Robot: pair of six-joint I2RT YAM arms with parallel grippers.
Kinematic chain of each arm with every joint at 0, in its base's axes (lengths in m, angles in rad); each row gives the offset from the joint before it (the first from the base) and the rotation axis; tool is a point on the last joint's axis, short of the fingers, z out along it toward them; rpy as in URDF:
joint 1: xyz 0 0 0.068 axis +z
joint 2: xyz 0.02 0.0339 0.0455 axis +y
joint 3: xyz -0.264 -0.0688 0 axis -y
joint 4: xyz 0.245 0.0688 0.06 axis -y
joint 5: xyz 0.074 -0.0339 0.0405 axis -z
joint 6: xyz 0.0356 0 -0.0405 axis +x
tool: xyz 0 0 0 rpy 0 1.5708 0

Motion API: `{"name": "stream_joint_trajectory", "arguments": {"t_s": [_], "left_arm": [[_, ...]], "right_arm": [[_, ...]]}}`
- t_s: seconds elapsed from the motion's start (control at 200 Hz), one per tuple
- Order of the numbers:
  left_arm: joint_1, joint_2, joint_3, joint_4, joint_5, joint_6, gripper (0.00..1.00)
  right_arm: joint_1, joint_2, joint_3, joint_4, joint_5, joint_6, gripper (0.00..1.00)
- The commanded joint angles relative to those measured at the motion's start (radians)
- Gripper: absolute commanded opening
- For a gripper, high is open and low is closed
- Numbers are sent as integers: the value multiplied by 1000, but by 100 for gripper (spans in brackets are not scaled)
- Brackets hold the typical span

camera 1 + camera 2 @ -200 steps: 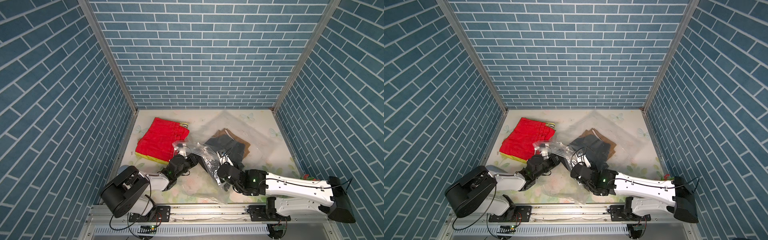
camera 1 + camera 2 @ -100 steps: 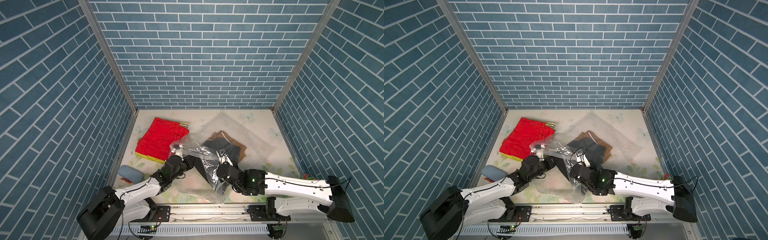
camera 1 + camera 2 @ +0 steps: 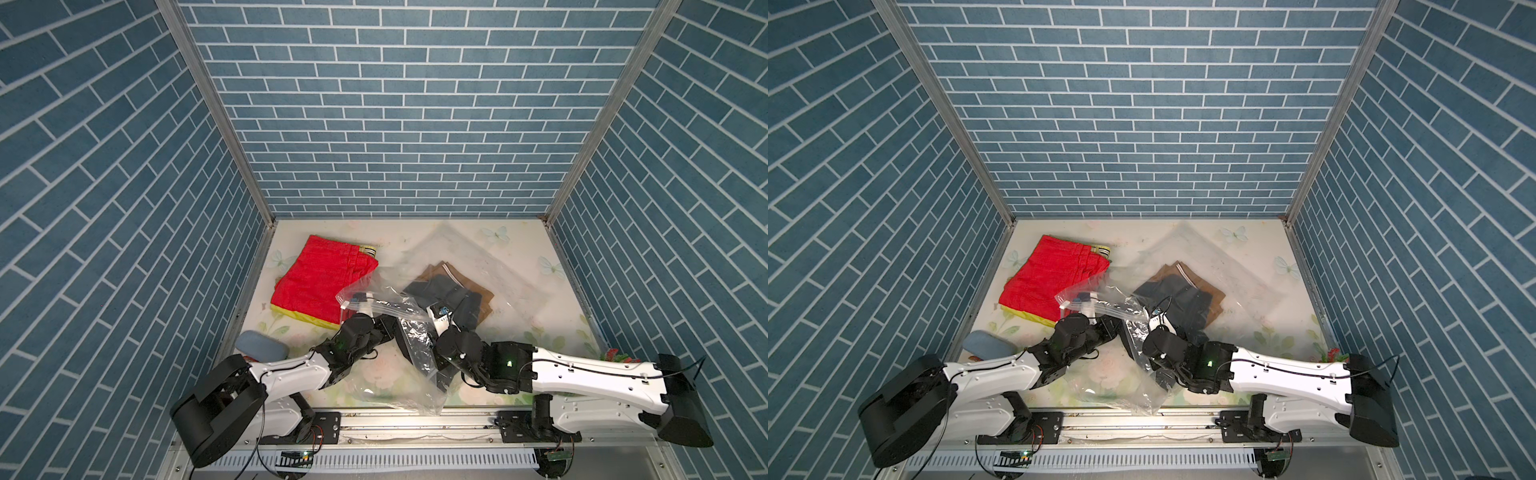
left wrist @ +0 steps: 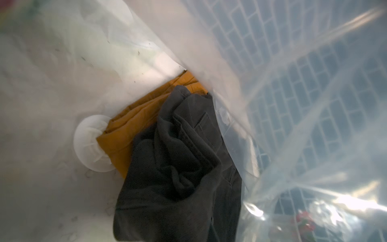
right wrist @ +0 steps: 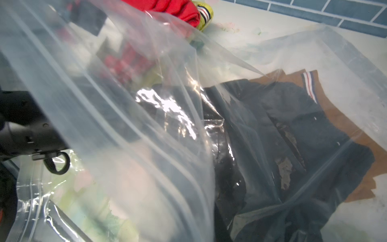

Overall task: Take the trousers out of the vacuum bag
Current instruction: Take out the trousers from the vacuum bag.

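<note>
- Where the vacuum bag lies across the middle and right of the table, its near mouth edge is lifted and crumpled between the two arms.
- The left gripper is pinched tight on the black trousers inside the bag's mouth, up beside the red trousers; its tips sit under plastic, so the grip itself is hazy in both top views.
- The right gripper reaches in at the bag's opening, right against the black trousers. Plastic covers its jaws, which stand slightly open, and I cannot tell whether they hold anything.
- The black trousers lie rumpled inside the bag, on top of the ochre brown trousers, whose striped waistband peeks out at the far side.
- In the left wrist view the round white valve sits on the bag's wall, partly covered by a corner of the brown cloth.
- The red trousers are outside the bag, at the table's far left, folded over a bright yellow pair whose edge shows along the near side.
- A grey-blue pad lies at the near left, beside the left arm.
</note>
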Motion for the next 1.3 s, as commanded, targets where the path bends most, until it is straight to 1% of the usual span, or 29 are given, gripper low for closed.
{"name": "stream_joint_trajectory", "arguments": {"t_s": [0.0, 0.075, 0.145, 0.215, 0.255, 0.32, 0.49, 0.595, 0.69, 0.72, 0.83, 0.95, 1.015, 1.085, 1.145, 1.21, 1.225, 1.295], "left_arm": [[-56, 76, 19, 56, -12, -16, 0], [-80, 139, 14, 105, -11, -36, 0], [-98, 195, 9, 154, -13, -56, 0], [-115, 252, 14, 199, -17, -70, 0], [-121, 285, 18, 227, -16, -79, 0], [-128, 349, 29, 281, -9, -94, 0], [-130, 512, 83, 409, 10, -129, 0], [-129, 583, 136, 444, 12, -134, 0], [-124, 636, 190, 451, 6, -133, 0], [-121, 654, 228, 455, 7, -132, 0], [-90, 701, 310, 458, 15, -133, 0], [-45, 719, 354, 471, 42, -133, 0], [-31, 700, 355, 475, 57, -134, 0], [-32, 655, 355, 426, 56, -118, 0], [-35, 617, 347, 387, 57, -103, 0], [-36, 579, 313, 384, 59, -104, 0], [-36, 569, 307, 385, 60, -106, 0], [-38, 523, 265, 376, 58, -108, 0]], "right_arm": [[2, -18, -60, -45, 30, 127, 19], [-1, -34, -98, -73, 42, 190, 20], [-11, -43, -132, -83, 35, 226, 19], [-30, -44, -163, -80, 20, 248, 16], [-47, -43, -179, -74, 11, 251, 13], [-78, -45, -203, -48, -5, 244, 12], [-196, -29, -253, 30, -58, 192, 10], [-285, 6, -263, 50, -62, 154, 8], [-368, 27, -265, 94, -72, 78, 8], [-395, 35, -260, 105, -75, 49, 7], [-485, 59, -215, 110, -63, -49, 7], [-515, 59, -148, 84, -48, -123, 7], [-515, 46, -116, 74, -69, -144, 7], [-514, 22, -103, 78, -120, -159, 10], [-511, -9, -107, 84, -168, -162, 16], [-503, -51, -116, 91, -226, -162, 27], [-500, -61, -118, 92, -235, -161, 32], [-477, -117, -121, 91, -282, -157, 45]]}}
